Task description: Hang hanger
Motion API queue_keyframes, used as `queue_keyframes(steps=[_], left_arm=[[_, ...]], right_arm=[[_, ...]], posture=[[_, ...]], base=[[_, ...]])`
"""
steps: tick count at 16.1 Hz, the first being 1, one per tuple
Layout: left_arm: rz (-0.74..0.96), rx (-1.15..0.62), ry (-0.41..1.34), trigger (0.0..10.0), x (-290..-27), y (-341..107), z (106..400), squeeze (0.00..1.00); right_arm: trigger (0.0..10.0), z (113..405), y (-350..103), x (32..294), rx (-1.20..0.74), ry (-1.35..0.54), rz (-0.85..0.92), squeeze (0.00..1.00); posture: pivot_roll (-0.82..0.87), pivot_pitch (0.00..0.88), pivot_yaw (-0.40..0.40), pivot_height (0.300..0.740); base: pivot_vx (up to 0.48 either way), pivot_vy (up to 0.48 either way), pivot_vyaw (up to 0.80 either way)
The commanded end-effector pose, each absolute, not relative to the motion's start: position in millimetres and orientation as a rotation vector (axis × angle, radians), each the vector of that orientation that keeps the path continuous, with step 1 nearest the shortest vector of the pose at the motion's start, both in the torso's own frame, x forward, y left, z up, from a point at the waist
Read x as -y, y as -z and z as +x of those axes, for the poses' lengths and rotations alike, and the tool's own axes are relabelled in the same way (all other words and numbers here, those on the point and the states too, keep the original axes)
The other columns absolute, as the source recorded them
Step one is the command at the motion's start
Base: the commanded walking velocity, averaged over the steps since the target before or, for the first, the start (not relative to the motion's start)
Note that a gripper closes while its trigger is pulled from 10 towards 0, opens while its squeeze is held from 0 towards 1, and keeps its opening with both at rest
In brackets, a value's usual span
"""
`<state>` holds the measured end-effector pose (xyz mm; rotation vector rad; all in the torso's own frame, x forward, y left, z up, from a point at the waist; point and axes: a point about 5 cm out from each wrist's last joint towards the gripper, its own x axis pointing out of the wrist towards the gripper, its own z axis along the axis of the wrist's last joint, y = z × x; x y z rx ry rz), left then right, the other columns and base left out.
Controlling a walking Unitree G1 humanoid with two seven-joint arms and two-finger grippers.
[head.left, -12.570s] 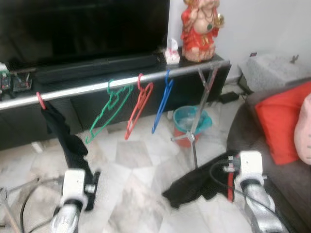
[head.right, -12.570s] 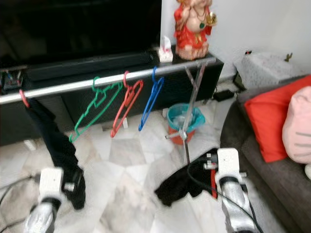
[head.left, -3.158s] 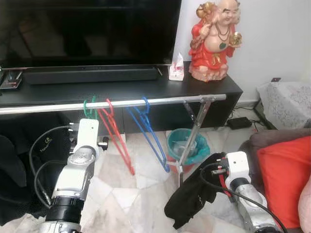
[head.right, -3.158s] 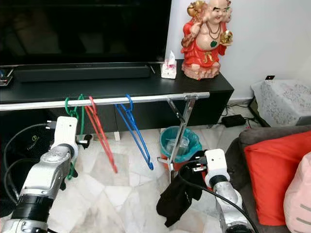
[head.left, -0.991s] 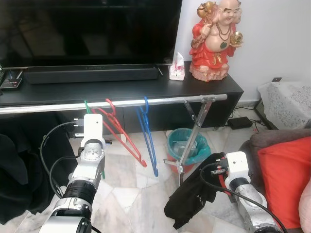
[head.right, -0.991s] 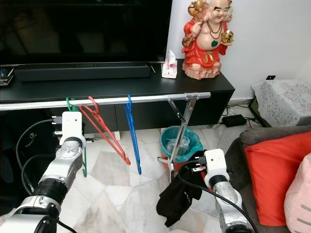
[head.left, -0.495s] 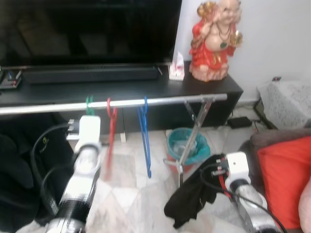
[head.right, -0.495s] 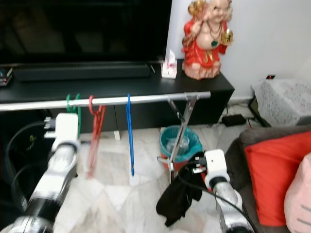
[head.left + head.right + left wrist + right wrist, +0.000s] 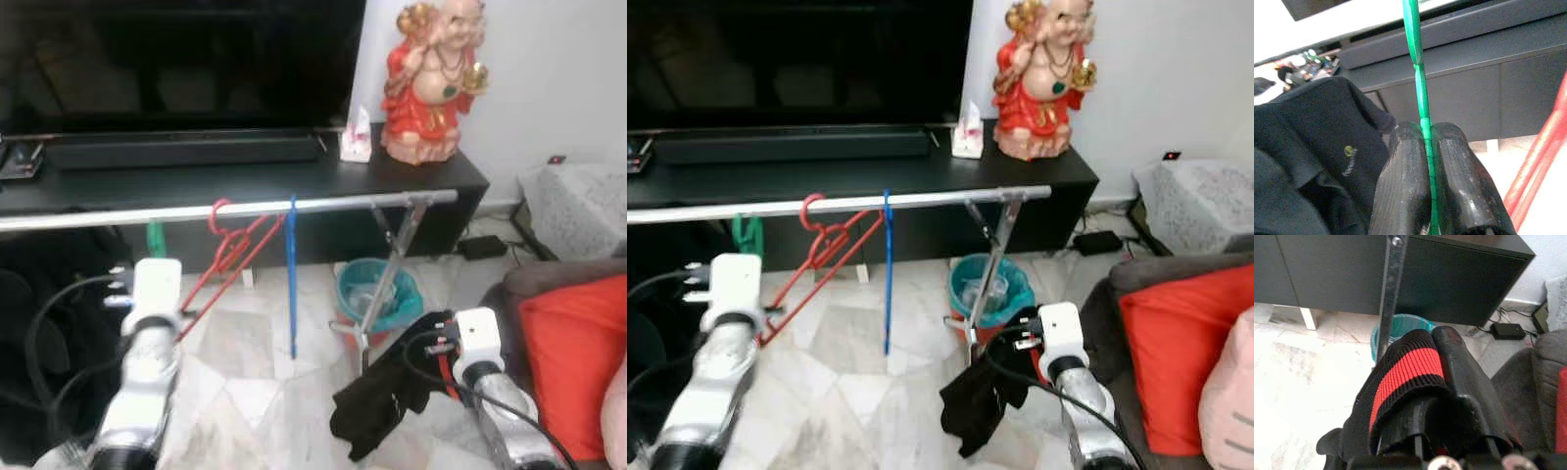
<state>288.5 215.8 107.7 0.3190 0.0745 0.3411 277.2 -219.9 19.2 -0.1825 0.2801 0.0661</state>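
A silver rail [image 9: 333,203] runs in front of the black TV stand. My left gripper [image 9: 1425,142] is shut on a thin green hanger [image 9: 1420,83]; a piece of that hanger [image 9: 155,238] shows just below the rail, and I cannot tell whether its hook is on it. A red hanger [image 9: 230,253] hooks on the rail and swings out to the left. A blue hanger [image 9: 291,279] hangs straight beside it. My right gripper [image 9: 1436,340] is low on the right, shut on a black garment with a red-striped cuff [image 9: 1408,369], which droops toward the floor [image 9: 377,406].
The rack's crossed leg [image 9: 392,259] stands by a teal bin [image 9: 377,292]. A red statue [image 9: 431,78] and a tissue box [image 9: 355,137] sit on the TV stand [image 9: 245,171]. Dark clothing [image 9: 39,323] hangs at left. A sofa with a red cushion [image 9: 578,362] is at right.
My left arm has moved up and to the left with the green hanger. The red hanger has swung out sideways. The blue hanger and my right arm stay about the same.
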Motion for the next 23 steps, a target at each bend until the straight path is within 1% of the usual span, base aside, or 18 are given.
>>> queue_keyframes(steps=[1, 3, 4, 6, 8, 10, 13, 15, 16, 18, 20, 21, 22, 23], left_arm=[[0.365, -0.072, -0.352, 10.0, -223, -105, 279, 0.0], [0.4, -0.106, -0.375, 10.0, -234, -94, 264, 0.0], [0.408, -0.109, -0.378, 10.0, -236, -93, 261, 0.0], [0.451, -0.17, -0.385, 10.0, -245, -73, 241, 0.0], [0.446, -0.26, -0.403, 10.0, -251, -46, 227, 0.0], [0.387, -0.393, -0.435, 10.0, -255, -17, 218, 0.0], [0.285, -0.595, -0.431, 10.0, -252, 25, 207, 0.0], [0.263, -0.646, -0.392, 10.0, -248, 35, 203, 0.0], [0.256, -0.694, -0.316, 10.0, -242, 43, 201, 0.0], [0.24, -0.754, -0.226, 10.0, -235, 55, 198, 0.0], [0.259, -0.855, -0.191, 10.0, -234, 69, 185, 0.0], [0.25, -0.916, -0.19, 10.0, -233, 76, 175, 0.0], [0.264, -0.996, -0.143, 10.0, -228, 85, 162, 0.0], [0.272, -1.015, -0.118, 10.0, -225, 87, 159, 0.0]], right_arm=[[10.0, 277, -21, 225, -0.278, -0.052, -0.181, 0.0], [10.0, 275, -20, 226, -0.28, -0.052, -0.183, 0.0], [10.0, 275, -20, 226, -0.281, -0.052, -0.183, 0.0], [10.0, 274, -19, 226, -0.286, -0.054, -0.183, 0.0], [10.0, 274, -17, 226, -0.293, -0.051, -0.184, 0.0], [10.0, 273, -17, 229, -0.296, -0.039, -0.186, 0.0], [10.0, 272, -18, 232, -0.297, -0.024, -0.192, 0.0], [10.0, 272, -18, 233, -0.296, -0.017, -0.191, 0.0], [10.0, 271, -17, 233, -0.298, -0.013, -0.191, 0.0], [10.0, 271, -16, 233, -0.302, -0.008, -0.191, 0.0], [10.0, 272, -15, 231, -0.304, 0.006, -0.191, 0.0], [10.0, 271, -15, 231, -0.3, 0.015, -0.187, 0.0], [10.0, 271, -14, 229, -0.304, 0.022, -0.189, 0.0], [10.0, 271, -13, 228, -0.306, 0.023, -0.19, 0.0]], posture=[[0.11, 0.0, -0.087, 0.74], [0.11, 0.0, -0.089, 0.74], [0.11, 0.0, -0.089, 0.74], [0.12, 0.0, -0.091, 0.74], [0.12, 0.0, -0.091, 0.74], [0.11, 0.0, -0.09, 0.74], [0.1, 0.0, -0.084, 0.74], [0.1, 0.0, -0.079, 0.74], [0.11, 0.0, -0.077, 0.74], [0.11, 0.0, -0.068, 0.74], [0.1, 0.0, -0.051, 0.74], [0.09, 0.0, -0.042, 0.74], [0.09, 0.0, -0.035, 0.74], [0.08, 0.0, -0.028, 0.74]], base=[[0.0, 0.0, 0.0], [0.0, 0.0, 0.0], [0.0, 0.0, 0.0], [0.0, 0.0, 0.0], [0.0, 0.0, 0.0], [0.0, 0.0, 0.0], [0.0, 0.0, 0.0], [0.0, 0.0, 0.0], [0.0, 0.0, 0.0], [0.0, 0.0, 0.0], [0.0, 0.0, 0.0], [0.0, 0.0, 0.0], [0.0, 0.0, 0.0], [0.0, 0.0, 0.0]])
